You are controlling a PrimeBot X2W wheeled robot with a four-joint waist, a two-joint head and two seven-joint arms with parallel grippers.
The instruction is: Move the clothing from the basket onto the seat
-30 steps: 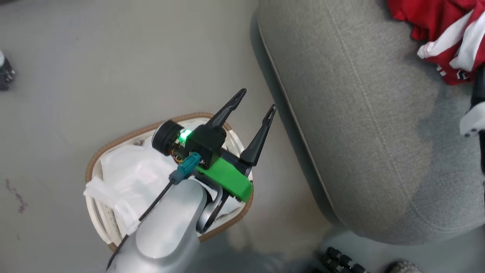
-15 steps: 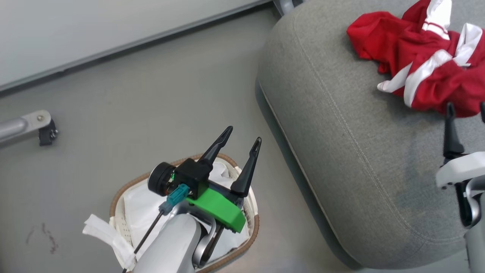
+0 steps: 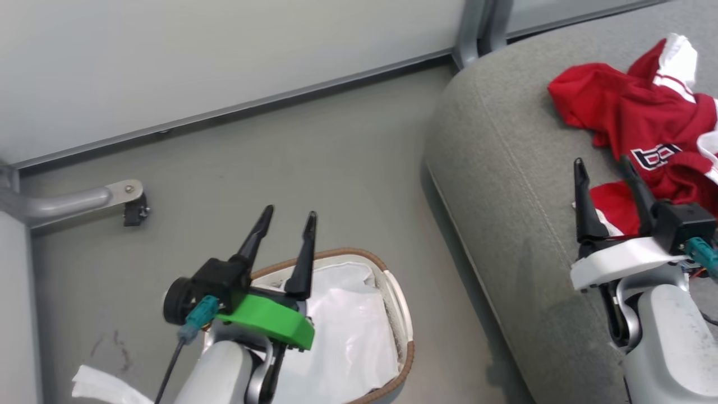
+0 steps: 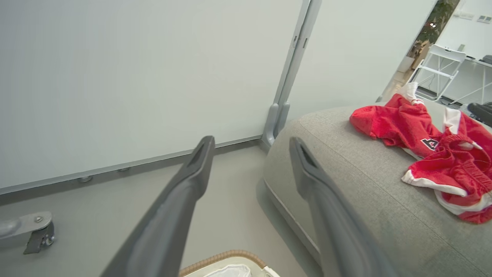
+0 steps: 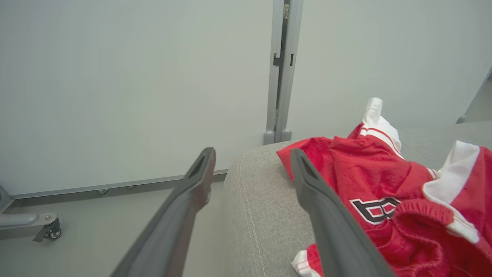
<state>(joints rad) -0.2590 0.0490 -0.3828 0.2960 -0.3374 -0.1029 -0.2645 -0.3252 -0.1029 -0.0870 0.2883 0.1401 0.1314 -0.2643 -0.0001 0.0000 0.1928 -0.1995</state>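
The red clothing (image 3: 634, 118) lies in a crumpled heap on the grey seat (image 3: 505, 185), up at about 2 o'clock in the head view. That is where the job wants it, so it looks like this part is done. The heap is soft and lumpy because nothing holds it up. It just sags onto the cushion. Its long way seems to run from about 10 o'clock to 4 o'clock in the head view. A corner with white trim pokes up toward 1 o'clock. Some dark letters with white edges face up, but folds hide most of them. The right gripper (image 3: 601, 163) is at 3 o'clock, just beside the near edge of the heap. Its two fingers point toward 12 o'clock. They are spread apart with nothing between them, so it is not holding any cloth. I think it hangs there because the clothes belong right by it. The basket (image 3: 401, 314) sits on the floor (image 3: 308, 168) at 6 o'clock, near the rounded corner of the seat but not touching it. Inside I can see the white liner (image 3: 342, 325) and nothing red, though the left arm hides part of it. The left gripper (image 3: 290, 212) hangs over the basket's far rim at about 7 o'clock. Its fingers are spread wide too, with nothing in them, and they point to 12 o'clock at the wall (image 3: 224, 56). It is moving, perhaps drawing back because no more clothes need lifting out.
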